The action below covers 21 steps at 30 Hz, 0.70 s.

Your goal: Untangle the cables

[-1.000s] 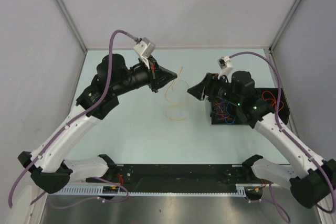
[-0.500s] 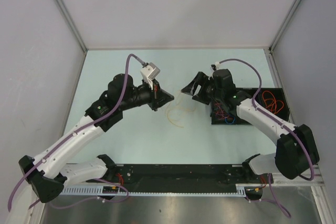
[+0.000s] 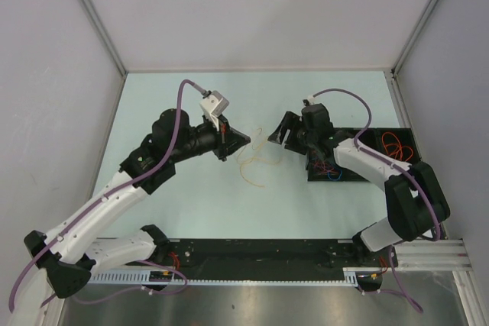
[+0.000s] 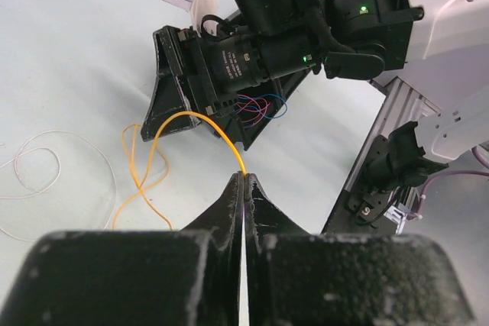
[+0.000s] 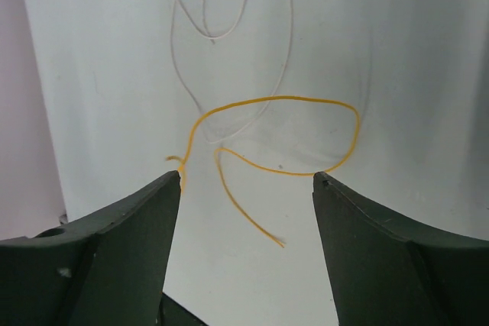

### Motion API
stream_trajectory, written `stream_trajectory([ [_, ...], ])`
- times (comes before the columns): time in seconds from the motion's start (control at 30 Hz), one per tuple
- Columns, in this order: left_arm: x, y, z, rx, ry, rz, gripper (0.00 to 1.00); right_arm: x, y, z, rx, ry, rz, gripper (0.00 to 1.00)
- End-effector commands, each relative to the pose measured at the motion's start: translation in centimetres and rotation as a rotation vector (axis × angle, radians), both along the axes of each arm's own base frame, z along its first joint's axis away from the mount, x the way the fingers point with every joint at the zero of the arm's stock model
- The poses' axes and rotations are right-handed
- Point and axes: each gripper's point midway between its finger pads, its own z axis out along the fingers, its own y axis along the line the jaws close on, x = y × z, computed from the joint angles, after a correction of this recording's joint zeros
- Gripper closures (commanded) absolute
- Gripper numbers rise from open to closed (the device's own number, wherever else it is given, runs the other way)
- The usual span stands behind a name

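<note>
My left gripper (image 4: 244, 176) is shut on one end of a thin orange cable (image 4: 182, 117), which arcs away from the tips and drops in loops to the table. From above, the left gripper (image 3: 245, 141) sits just left of the orange cable (image 3: 254, 166). A pale cable (image 5: 213, 7) curls beside and under the orange cable (image 5: 279, 99). My right gripper (image 5: 246, 178) stands open just above the orange loop, its fingers on either side of the free end and holding nothing. In the top view the right gripper (image 3: 273, 136) faces the left one across the wires.
A black tray (image 3: 403, 167) at the right holds a red cable (image 3: 393, 143) and a blue and red bundle (image 3: 328, 169). The right arm's forearm lies over the tray's middle. Grey walls close in the pale green table (image 3: 191, 204).
The left gripper has come down and toward me with the orange cable, whose loops now lie lower. The right arm has turned its gripper and brought it down, with its jaws still apart.
</note>
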Motion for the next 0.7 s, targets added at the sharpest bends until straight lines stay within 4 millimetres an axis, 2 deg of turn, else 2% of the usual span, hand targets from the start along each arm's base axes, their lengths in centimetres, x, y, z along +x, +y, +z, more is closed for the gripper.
stream_trajectory([
  [0.0, 0.1, 0.4, 1.1, -0.011, -0.055, 0.016, 1.00, 0.8, -2.0, -1.5, -0.142, -0.045, -0.024, 0.26],
  [0.1, 0.1, 0.5, 1.2, -0.012, -0.059, 0.019, 1.00, 0.6, -2.4, -3.2, -0.208, -0.026, -0.018, 0.26],
  [0.13, 0.2, 0.5, 1.1, -0.011, -0.058, 0.019, 1.00, 0.5, -2.3, -4.1, -0.219, -0.009, -0.006, 0.26],
  [0.37, 0.5, 0.4, 0.8, -0.001, -0.053, 0.031, 1.00, 0.7, -1.4, -7.0, -0.233, 0.023, 0.040, 0.27],
  [0.67, 0.8, 0.3, 0.4, 0.010, -0.047, 0.036, 1.00, 3.0, -1.2, -7.7, -0.249, -0.008, 0.040, 0.27],
])
